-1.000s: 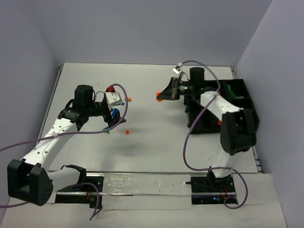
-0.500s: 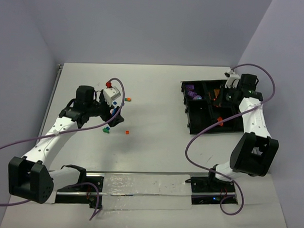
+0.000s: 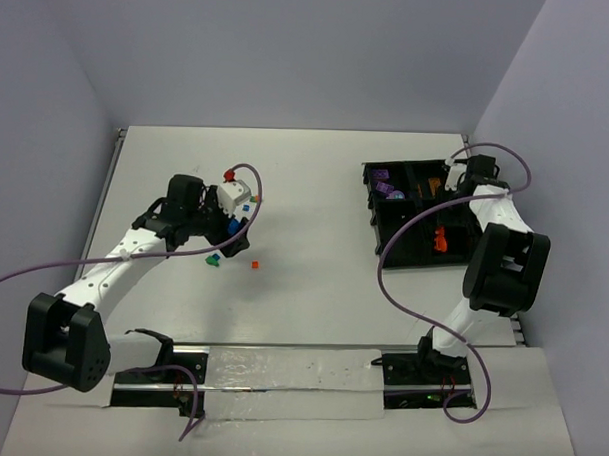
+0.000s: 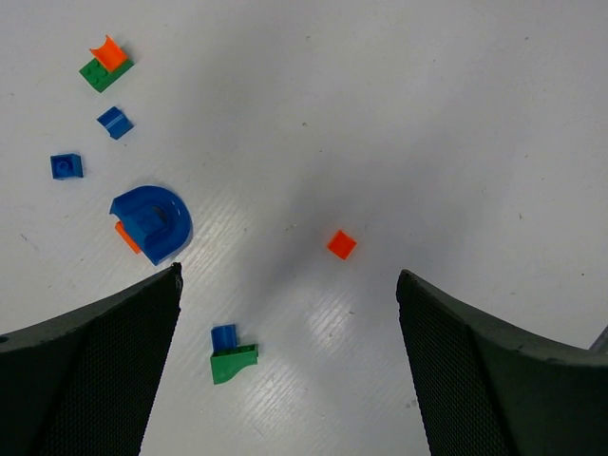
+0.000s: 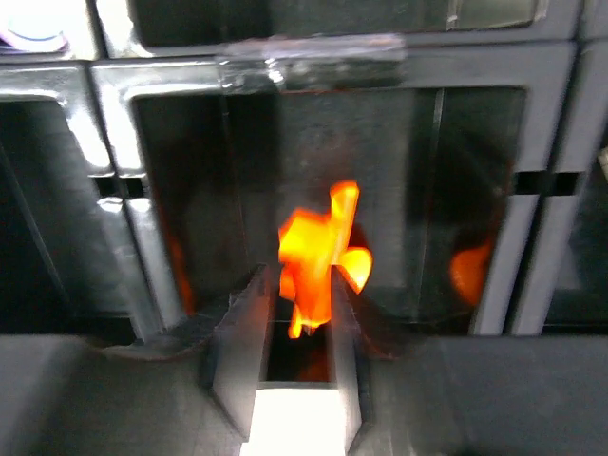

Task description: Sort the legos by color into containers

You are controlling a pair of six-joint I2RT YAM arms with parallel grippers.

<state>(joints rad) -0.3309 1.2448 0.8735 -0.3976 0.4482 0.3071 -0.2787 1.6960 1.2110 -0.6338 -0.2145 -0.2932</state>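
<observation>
My left gripper point(image 4: 290, 275) hangs wide open over loose legos on the table, holding nothing. Below it lie a small orange brick point(image 4: 341, 244), a blue arch point(image 4: 152, 220), a green-and-blue piece point(image 4: 231, 356), two small blue bricks point(image 4: 114, 122) and a green brick with orange on top point(image 4: 104, 66). My right gripper point(image 5: 299, 285) is over the black tray point(image 5: 332, 52). Its jaws stand a little apart, and a blurred orange lego point(image 5: 318, 247) sits at their tips above a compartment. From above, the right gripper point(image 3: 456, 183) is over the middle of the tray point(image 3: 376, 236).
Purple pieces point(image 3: 383, 181) lie in the tray's back-left compartment and orange ones point(image 3: 441, 238) in a middle one. Another orange blur point(image 5: 470, 271) shows behind a divider. Purple cables loop over both arms. Walls enclose the table on three sides.
My right arm swung from the table's middle to the tray with the orange piece, and its jaws have parted. My left arm shifted slightly right, still open.
</observation>
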